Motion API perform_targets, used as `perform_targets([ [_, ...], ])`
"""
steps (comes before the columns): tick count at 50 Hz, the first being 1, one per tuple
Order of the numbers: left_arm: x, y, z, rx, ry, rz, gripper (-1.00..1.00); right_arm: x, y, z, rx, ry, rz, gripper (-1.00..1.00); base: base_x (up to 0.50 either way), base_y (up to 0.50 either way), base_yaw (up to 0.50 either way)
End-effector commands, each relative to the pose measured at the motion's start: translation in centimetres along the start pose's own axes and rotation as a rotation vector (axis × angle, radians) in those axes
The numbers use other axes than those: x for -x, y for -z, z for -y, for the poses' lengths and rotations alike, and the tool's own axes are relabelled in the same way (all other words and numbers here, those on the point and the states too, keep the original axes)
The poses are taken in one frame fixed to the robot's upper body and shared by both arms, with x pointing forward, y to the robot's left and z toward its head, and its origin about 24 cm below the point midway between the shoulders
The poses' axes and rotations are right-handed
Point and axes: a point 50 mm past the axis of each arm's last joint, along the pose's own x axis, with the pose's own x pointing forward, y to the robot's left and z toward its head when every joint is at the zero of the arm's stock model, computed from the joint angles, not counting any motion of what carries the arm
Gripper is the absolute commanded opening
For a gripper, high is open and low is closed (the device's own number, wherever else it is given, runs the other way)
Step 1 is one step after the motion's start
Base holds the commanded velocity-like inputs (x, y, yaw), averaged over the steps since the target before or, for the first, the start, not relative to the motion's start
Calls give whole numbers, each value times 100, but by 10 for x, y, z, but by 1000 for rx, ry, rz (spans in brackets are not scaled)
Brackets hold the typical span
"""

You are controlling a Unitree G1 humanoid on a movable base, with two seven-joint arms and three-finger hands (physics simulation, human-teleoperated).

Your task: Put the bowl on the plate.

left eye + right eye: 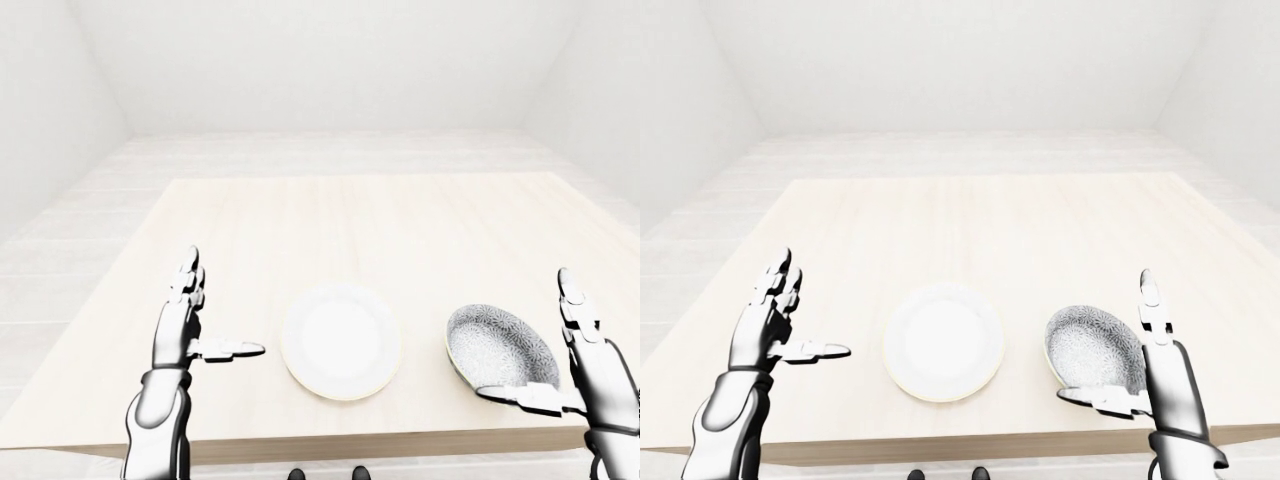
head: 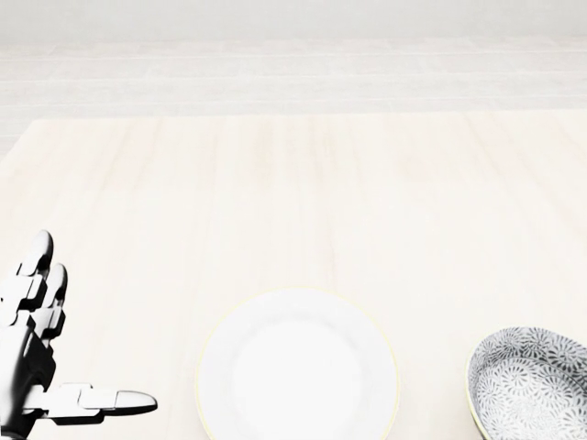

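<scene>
On the table (image 1: 300, 215), a patterned bowl (image 1: 500, 347) sits right of a white plate (image 1: 341, 340).
Both hands, left hand (image 1: 190, 320) and right hand (image 1: 575, 350), are spread, grasping nothing; a thumb-only rim grip could tip the bowl.

We find no legible text, label, brand, number or sign on any surface: the bowl (image 1: 503, 347) beside the right hand (image 1: 1150, 375) carries only a speckled floral pattern, no lettering.

One bowl (image 1: 500, 348), one plate (image 1: 341, 340), one table (image 1: 350, 225)
</scene>
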Motion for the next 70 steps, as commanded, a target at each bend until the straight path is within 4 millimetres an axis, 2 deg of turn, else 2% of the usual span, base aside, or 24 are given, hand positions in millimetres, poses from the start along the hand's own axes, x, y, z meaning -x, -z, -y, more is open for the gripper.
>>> perform_targets([
  [1, 4, 2, -4, -5, -5, -11, 100, 11, 20, -1, 58, -10, -141, 100, 0, 0, 0],
  [23, 0, 1, -3, -6, -11, -6, 100, 15, 31, -9, 222, -79, -268, 100, 0, 0, 0],
  [48, 0, 9, -2, -8, -5, -36, 100, 3, 15, -13, 402, -107, -239, 100, 0, 0, 0],
  [70, 1, 8, -3, -14, -8, -35, 100, -4, 24, -25, 523, -152, -274, 100, 0, 0, 0],
])
